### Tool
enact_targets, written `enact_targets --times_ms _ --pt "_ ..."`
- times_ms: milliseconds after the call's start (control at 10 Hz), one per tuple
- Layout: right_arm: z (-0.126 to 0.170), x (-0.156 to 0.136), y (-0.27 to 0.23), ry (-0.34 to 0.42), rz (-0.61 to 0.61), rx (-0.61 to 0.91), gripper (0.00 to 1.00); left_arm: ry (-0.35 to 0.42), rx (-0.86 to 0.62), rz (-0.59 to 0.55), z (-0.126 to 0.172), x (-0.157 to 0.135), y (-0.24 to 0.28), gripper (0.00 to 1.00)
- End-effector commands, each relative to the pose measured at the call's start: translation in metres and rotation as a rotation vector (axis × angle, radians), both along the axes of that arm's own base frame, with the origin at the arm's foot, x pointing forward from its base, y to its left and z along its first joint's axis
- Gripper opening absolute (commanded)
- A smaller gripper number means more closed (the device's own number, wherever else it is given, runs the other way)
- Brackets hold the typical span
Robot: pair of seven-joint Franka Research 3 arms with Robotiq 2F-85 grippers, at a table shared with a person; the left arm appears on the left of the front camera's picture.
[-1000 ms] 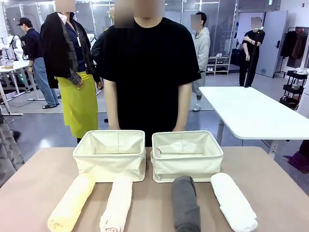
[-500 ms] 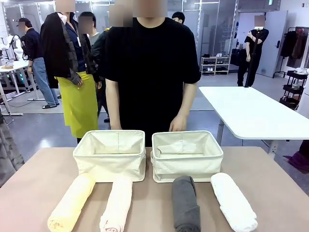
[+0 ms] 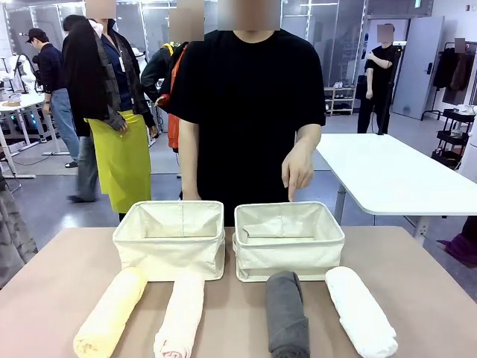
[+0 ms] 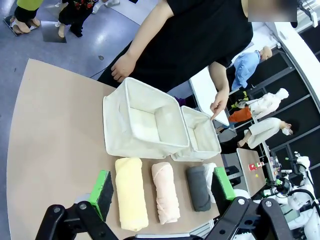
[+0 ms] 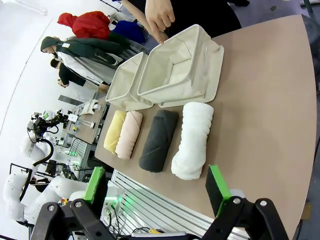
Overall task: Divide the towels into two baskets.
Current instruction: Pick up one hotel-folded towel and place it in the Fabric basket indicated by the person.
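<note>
Waiting with nothing sorted yet

I am seeing no part of the dividing done. The left basket (image 3: 170, 250) and the right basket (image 3: 289, 253) are standing empty, side by side and almost touching, along the far edge of the table (image 3: 59, 276). All four rolls are lying in a row toward the near edge. The yellow towel (image 3: 112, 312) is nearest the left corner with the pink towel (image 3: 181, 315) just beside it, both in front of the left basket. The grey towel (image 3: 286, 313) and the white towel (image 3: 361, 309) are lying in front of the right one. Every roll is left to move, presumably two to each basket.

The person's hand (image 3: 298, 170) is pointing a finger down at the right basket's far rim.

I am holding my left pincer (image 4: 162, 184) high over the near edge, spread wide and empty, looking down on the row. My right pincer (image 5: 156, 185) is hanging likewise, wide apart and gripping nothing, with the white towel closest beneath it.
</note>
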State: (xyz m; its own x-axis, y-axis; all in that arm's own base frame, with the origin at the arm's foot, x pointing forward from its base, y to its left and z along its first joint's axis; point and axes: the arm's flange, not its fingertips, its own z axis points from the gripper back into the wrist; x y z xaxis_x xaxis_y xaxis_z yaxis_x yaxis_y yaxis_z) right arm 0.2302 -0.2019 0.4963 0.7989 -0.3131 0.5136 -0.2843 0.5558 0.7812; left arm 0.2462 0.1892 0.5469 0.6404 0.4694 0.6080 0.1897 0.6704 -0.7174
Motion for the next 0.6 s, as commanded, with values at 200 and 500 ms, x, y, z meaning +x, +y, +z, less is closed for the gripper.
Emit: enact_targets --times_ms 200,500 --pt "0.0020 -0.0014 -0.0007 -0.018 0.006 0.002 1.00 -0.015 -0.014 0.001 0.0023 0.0019 0.0027 1.00" --pt "0.0020 -0.0014 -0.0007 -0.018 0.006 0.002 1.00 -0.015 -0.014 0.001 0.0023 0.0019 0.0027 1.00"
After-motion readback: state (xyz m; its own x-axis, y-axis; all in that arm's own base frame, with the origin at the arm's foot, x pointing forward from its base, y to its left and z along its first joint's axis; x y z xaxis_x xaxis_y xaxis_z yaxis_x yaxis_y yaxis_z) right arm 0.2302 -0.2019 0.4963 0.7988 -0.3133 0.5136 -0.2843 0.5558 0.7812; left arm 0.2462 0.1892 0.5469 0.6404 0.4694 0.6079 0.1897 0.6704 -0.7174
